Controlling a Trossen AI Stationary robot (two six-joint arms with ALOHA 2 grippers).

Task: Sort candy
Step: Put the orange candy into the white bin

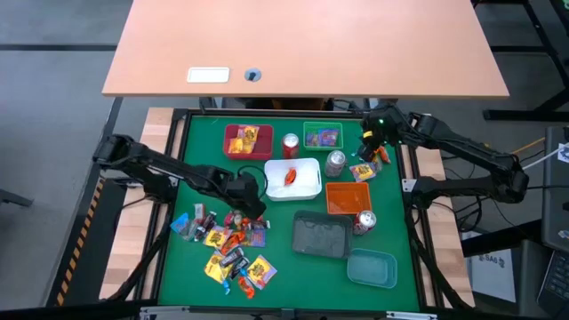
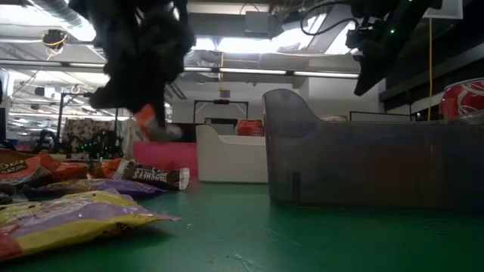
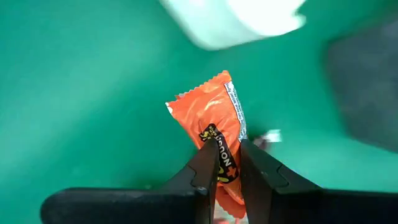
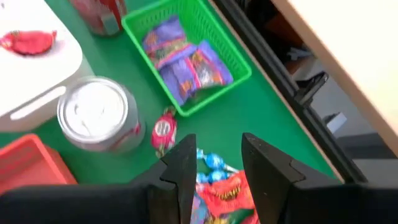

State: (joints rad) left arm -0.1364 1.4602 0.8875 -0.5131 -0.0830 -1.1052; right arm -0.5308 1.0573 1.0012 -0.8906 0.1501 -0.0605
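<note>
The candy pile (image 1: 229,249) lies on the green mat at the table's near left; its wrappers are yellow, purple, orange and dark. My left gripper (image 3: 227,149) hangs above the pile's far edge, shut on an orange candy (image 3: 208,109). In the low view the left gripper (image 2: 144,75) has that orange candy (image 2: 147,121) hanging under it, clear of the mat. My right gripper (image 4: 217,146) is open at the far right. It hovers over a small heap of blue and red candy (image 4: 217,180) beside the green tray (image 4: 186,56), touching nothing. My left gripper pinches the orange candy between its two fingers, across the wrapper's printed middle (image 3: 221,158). The fingers point down from above. The candy is lifted clear of the mat, and its crimped end (image 3: 205,93) sticks out past the fingertips.
Trays stand across the mat: red (image 1: 247,140), green (image 1: 322,136) holding purple candy, white (image 1: 307,187) holding one orange piece, orange (image 1: 347,197), grey (image 1: 322,236) and teal (image 1: 372,268). Cans stand between them: red (image 1: 290,145), silver (image 1: 335,163) and another (image 1: 364,222).
</note>
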